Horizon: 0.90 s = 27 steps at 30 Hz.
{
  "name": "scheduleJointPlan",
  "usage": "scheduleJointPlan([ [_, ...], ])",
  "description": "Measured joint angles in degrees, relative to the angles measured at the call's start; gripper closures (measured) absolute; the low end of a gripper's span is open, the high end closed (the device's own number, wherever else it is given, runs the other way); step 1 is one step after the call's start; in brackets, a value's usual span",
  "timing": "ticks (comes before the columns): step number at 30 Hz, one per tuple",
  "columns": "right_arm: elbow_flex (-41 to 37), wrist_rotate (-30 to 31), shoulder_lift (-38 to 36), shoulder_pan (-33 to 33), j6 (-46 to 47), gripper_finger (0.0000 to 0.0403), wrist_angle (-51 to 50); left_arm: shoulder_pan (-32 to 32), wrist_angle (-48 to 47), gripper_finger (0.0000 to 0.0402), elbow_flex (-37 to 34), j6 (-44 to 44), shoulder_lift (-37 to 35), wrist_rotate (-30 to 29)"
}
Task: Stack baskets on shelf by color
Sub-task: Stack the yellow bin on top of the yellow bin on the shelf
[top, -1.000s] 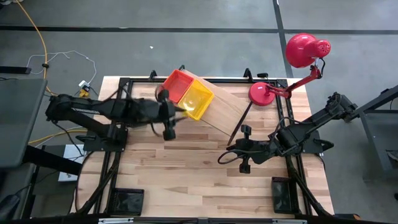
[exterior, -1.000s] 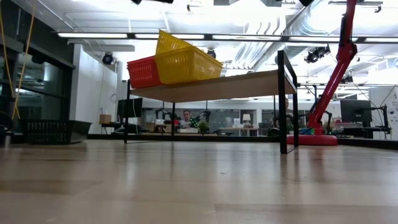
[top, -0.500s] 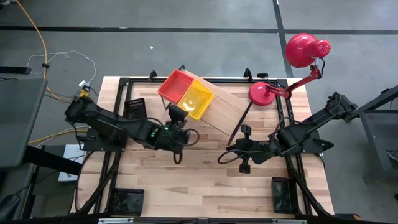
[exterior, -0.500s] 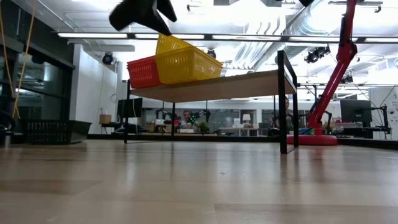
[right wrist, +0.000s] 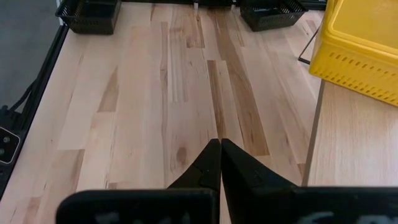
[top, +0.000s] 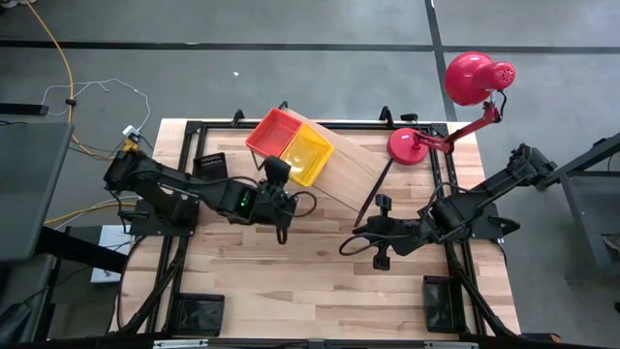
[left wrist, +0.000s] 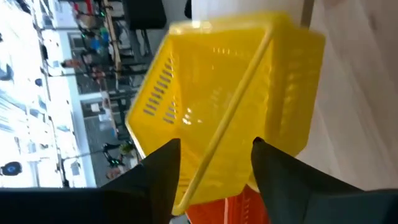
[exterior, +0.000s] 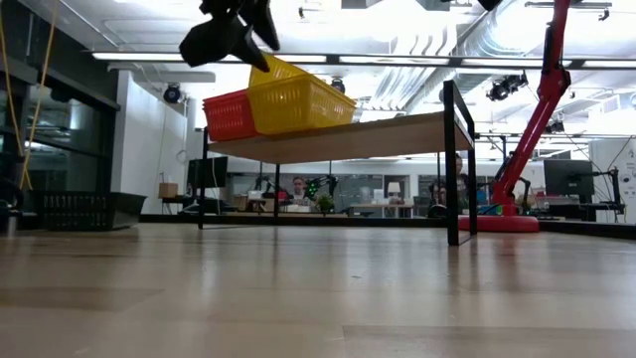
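Observation:
The shelf (top: 349, 170) stands aslant at the table's far middle. On its left end sit an orange-red basket (top: 274, 131) and a yellow basket (top: 308, 155). In the low view a second yellow basket (exterior: 270, 72) lies tilted in the first, one end up. My left gripper (top: 279, 176) is open at the yellow baskets' near side, level with their top (exterior: 248, 35). In the left wrist view its fingers stand on either side of a yellow rim (left wrist: 230, 112). My right gripper (top: 373, 242) hangs shut over the bare tabletop, right of the shelf (right wrist: 219, 146). My left gripper comes at the yellow baskets slanting down from the table's near side, with the yellow rim (left wrist: 202, 168) running between its open fingers (left wrist: 158, 177). Whether either finger touches the rim I cannot tell.
A red desk lamp (top: 455, 107) stands at the far right corner. Black baskets lie on the table's left edge (top: 208, 165) and at both near corners (top: 199, 310) (top: 441, 305). Bare planks (top: 320, 281) stretch between the arms.
My left gripper has shifted only a little at the yellow baskets' near side, rolling as it went. In the low view it has come down from above to the baskets' top. The baskets have stayed put.

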Motion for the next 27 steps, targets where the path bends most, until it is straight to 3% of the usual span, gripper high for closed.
scheduleJointPlan([
  [6, 0.0, 0.0, 0.0, 0.01, 0.04, 0.0403, 0.02, 2.79, -2.33, 0.0257, -0.02, -4.89, 0.0, 1.13],
  [11, 0.0, 0.0, 0.0, 0.01, -0.03, 0.0403, 0.02, 2.84, -2.39, 0.0291, -0.02, -4.0, 0.0, 1.61],
  [18, 0.0, 0.0, 0.0, 0.0, 0.08, 0.0403, 0.02, 2.74, -2.37, 0.0387, -0.02, -3.67, 0.0, 1.74],
  [27, 0.0, 0.0, 0.0, 0.01, 0.02, 0.0403, 0.04, 0.66, -1.36, 0.0398, -0.04, -1.68, -0.08, 1.13],
])
